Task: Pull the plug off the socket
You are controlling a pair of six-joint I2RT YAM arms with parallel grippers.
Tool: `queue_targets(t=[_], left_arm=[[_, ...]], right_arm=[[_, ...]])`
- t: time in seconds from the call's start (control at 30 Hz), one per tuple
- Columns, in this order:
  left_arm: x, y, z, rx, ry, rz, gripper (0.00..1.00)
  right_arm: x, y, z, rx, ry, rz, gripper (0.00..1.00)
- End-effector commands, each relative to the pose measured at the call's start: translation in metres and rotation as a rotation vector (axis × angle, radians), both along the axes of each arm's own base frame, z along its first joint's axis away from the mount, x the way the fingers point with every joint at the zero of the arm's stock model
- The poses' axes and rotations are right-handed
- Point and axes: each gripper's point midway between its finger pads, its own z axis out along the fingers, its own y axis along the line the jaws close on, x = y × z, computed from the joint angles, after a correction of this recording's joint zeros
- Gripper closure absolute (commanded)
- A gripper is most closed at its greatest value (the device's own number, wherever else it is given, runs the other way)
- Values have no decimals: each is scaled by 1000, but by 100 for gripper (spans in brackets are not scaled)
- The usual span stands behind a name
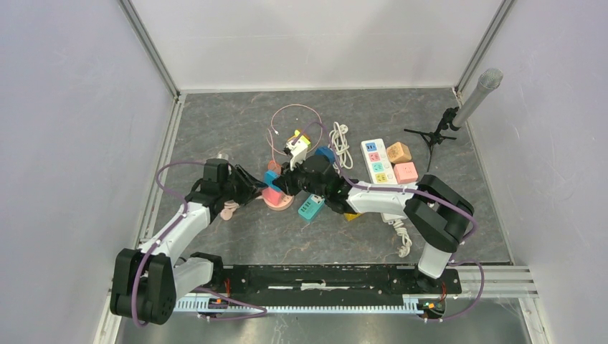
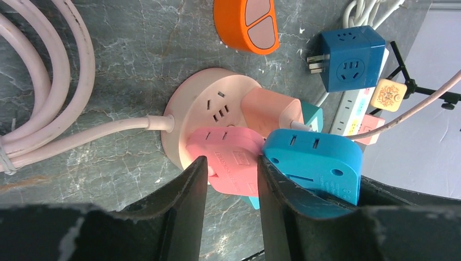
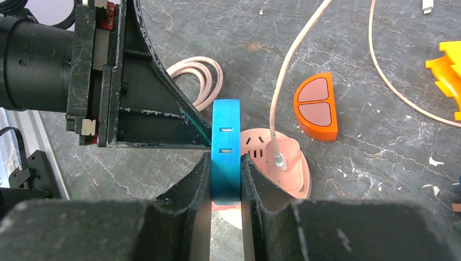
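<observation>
Right tool (image 3: 225, 163) is clenching tight on the blue flat plastic plug (image 3: 225, 125), which is standing on edge between its fingertips, right at the rim of the round pink plastic socket (image 3: 253, 147). Can't tell if its pins are sitting in. Left tool (image 2: 231, 163) is just short of the pink flat plastic plug (image 2: 223, 144), with nothing between its fingers. That plug is lying on the socket, just ahead of the tips. Beyond it a peach block charger (image 2: 269, 111) is sitting plugged in. Further ahead, an orange half-round plastic piece (image 2: 247, 22) and a blue cube adapter (image 2: 348, 57) are lying on the grey marbled bench (image 2: 136, 43).
</observation>
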Motion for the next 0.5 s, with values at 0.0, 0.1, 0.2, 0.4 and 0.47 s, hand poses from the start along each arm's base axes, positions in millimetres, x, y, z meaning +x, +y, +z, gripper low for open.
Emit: queue_targets(t=[0.0,0.1,0.2,0.4,0.47], left_arm=[[-4,13,-17,49,37,63,55],[-10,18,-24,78,62,72,56],[-15,21,-28,93,77,78,57],[-15,20,-28,86,71,68,57],[-13,17,-24,74,54,54,57]], right_arm=[[-18,19,50,164,-89,116,100],[-16,17,63,201,-115,102,100],[-10,15,69,223,-102,53,100],[-9,19,66,236,-63,50,100],[-7,17,63,229,-52,33,100]])
